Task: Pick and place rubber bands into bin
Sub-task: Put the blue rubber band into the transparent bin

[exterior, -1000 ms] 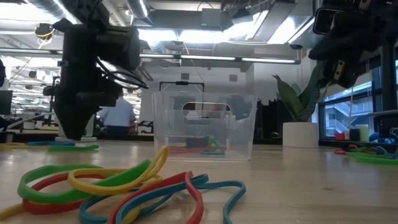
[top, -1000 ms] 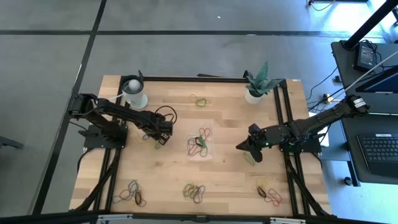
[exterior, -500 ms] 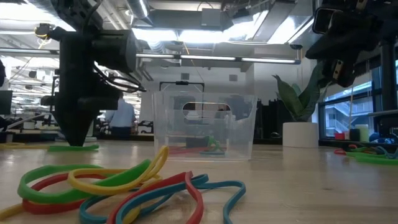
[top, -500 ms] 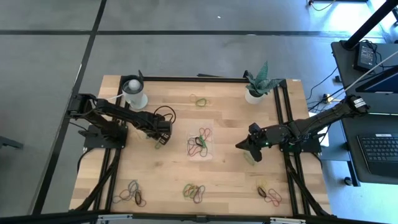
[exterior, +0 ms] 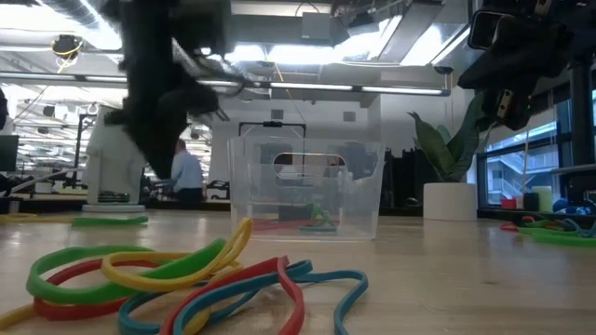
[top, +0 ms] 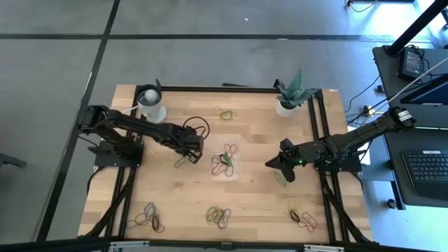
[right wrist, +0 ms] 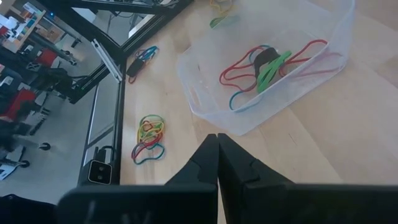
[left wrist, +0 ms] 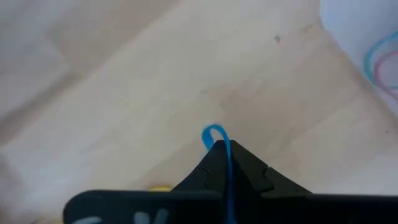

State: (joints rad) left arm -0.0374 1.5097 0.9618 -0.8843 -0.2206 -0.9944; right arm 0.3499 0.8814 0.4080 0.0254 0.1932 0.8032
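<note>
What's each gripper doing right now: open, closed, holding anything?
Left gripper: closed on a blue rubber band, just left of the bin.
Right gripper: closed, empty, waiting right of the bin.

We look down on a light wooden table (top: 259, 203) edged by black frame rails, standing on a grey floor (top: 210, 49) crossed by dark lines. At about eleven o'clock on the tabletop sits a white lamp (top: 151, 105); at about one o'clock, a potted plant (top: 288, 94) in a white pot. Off at three o'clock is a dark desk (top: 416, 147) carrying a keyboard and cables. From table height we see a ceiling of bright strip lights and pipes, a window (exterior: 507, 172) at three o'clock, and a person (exterior: 188, 172) in a light shirt standing well behind the table.
</note>
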